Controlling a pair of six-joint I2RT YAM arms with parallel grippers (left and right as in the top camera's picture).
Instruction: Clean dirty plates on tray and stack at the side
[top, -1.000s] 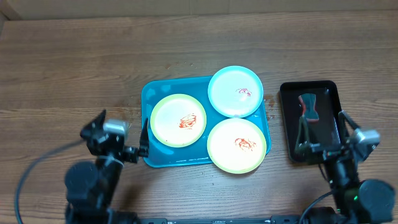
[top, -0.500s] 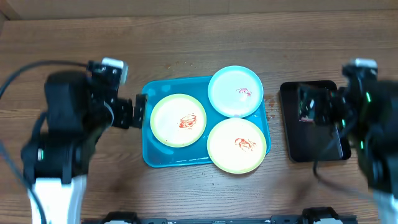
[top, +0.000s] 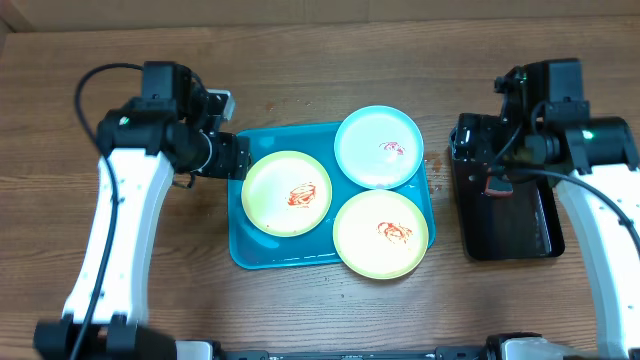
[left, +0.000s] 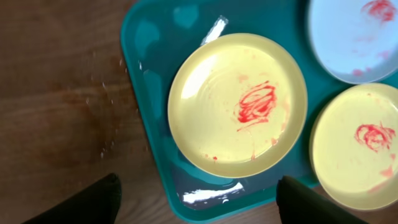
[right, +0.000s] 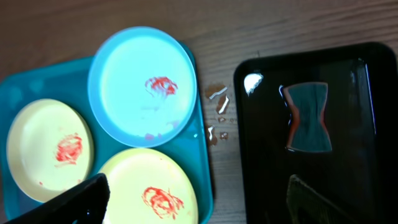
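The teal tray (top: 240, 250) lies mid-table and holds three plates smeared with red sauce: a yellow-green one (top: 287, 193) on the left, a light blue one (top: 378, 147) at the back, and another yellow-green one (top: 381, 234) at the front right, overhanging the rim. My left gripper (top: 235, 157) hovers at the tray's left edge. In the left wrist view it (left: 199, 205) is open and empty, above the tray rim (left: 152, 56) and the left plate (left: 236, 106). My right gripper (right: 199, 202) is also open and empty, over the back end of the black tray.
A black tray (right: 261, 124) stands to the right of the teal one. It holds an hourglass-shaped grey scrubber with orange edges (right: 308, 117). Water drops (right: 217, 109) lie on the wood between the two trays. The right arm (top: 545, 110) covers the black tray's back end.
Both arms have moved from the table's front edge and swung back. The left now sits at the teal tray's left side, the right over the black tray's back. The plates have not moved.
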